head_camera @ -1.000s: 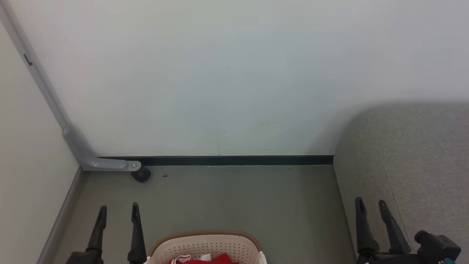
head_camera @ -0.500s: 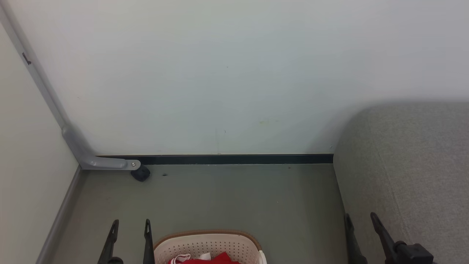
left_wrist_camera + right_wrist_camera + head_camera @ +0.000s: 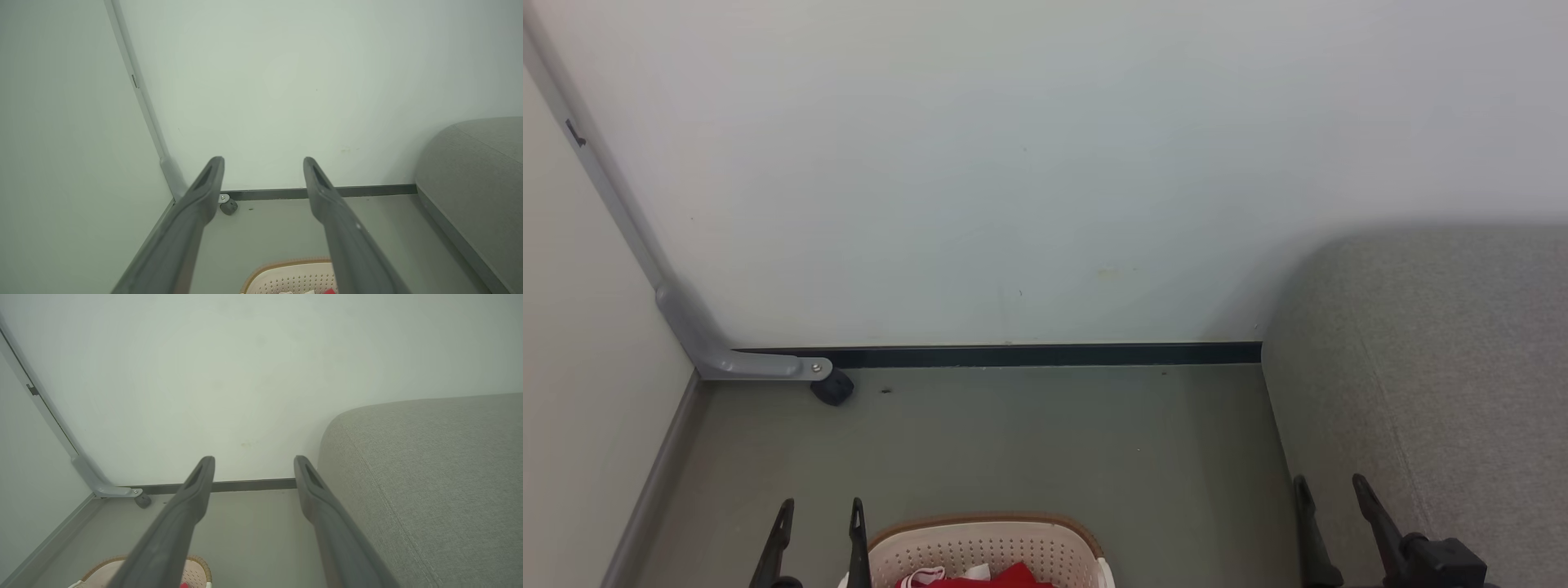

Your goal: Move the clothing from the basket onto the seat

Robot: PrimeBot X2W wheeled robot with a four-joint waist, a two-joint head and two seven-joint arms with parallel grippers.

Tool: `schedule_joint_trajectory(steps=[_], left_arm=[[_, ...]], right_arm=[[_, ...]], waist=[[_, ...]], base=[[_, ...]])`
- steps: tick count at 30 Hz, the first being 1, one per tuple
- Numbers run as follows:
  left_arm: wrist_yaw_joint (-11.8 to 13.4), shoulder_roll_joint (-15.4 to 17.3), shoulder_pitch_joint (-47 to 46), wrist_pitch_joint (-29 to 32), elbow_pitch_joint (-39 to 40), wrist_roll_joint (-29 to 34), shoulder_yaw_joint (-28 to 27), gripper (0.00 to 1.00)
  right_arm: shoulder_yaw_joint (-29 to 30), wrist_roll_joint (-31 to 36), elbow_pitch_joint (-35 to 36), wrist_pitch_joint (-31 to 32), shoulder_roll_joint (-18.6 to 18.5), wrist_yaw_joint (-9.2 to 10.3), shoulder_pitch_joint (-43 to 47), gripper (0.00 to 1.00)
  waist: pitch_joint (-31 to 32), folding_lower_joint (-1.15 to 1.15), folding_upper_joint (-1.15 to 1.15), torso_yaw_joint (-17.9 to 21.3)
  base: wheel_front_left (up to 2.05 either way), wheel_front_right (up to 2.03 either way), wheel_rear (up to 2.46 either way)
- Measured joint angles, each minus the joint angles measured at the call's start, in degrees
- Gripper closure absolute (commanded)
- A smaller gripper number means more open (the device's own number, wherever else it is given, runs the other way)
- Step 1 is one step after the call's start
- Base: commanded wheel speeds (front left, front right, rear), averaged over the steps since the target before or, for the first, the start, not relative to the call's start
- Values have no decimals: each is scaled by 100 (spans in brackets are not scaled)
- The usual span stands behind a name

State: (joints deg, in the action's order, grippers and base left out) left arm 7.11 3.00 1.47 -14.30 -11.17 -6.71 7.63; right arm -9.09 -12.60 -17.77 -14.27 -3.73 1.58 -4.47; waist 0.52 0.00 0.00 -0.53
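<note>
Two grippers, both spread wide and empty. The left gripper [image 3: 820, 508] is at the lower left of the head view, just beside the basket [image 3: 984, 549]. The right gripper [image 3: 1328, 486] is at the lower right, its fingers overlapping the edge of the seat [image 3: 1445, 359] in the picture.

The clothing [image 3: 980, 578] lies inside the basket at the bottom centre of the frame. A small part of red and white fabric shows there; the rest is cut off.

Judgement: the fabric is soft and light, so it will fold and hang, w/ no stiff part to hold. Prob. best to pinch a raised fold near the top of the heap, approx. in the middle, deep enough to catch more than one layer. A thin pinch may slip out. Hanging ends may catch on the basket's rim when lifted. The seat takes the lower right of the frame, so the drop needs no exact aim.
</note>
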Motion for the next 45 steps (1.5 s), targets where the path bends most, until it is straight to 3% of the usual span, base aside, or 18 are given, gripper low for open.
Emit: schedule_joint_trajectory(steps=[32, 45], left_arm=[[0, -14, -15, 0, -214, -432, 204, 0], [0, -14, -24, 0, -203, -439, 268, 0]], right_arm=[[241, -187, -121, 0, 58, -58, -79, 0], [461, -275, 213, -1, 75, -25, -59, 0]], waist=[[-9, 0, 0, 2], [-470, 0, 0, 101]], base=[[0, 0, 0], [0, 0, 0]])
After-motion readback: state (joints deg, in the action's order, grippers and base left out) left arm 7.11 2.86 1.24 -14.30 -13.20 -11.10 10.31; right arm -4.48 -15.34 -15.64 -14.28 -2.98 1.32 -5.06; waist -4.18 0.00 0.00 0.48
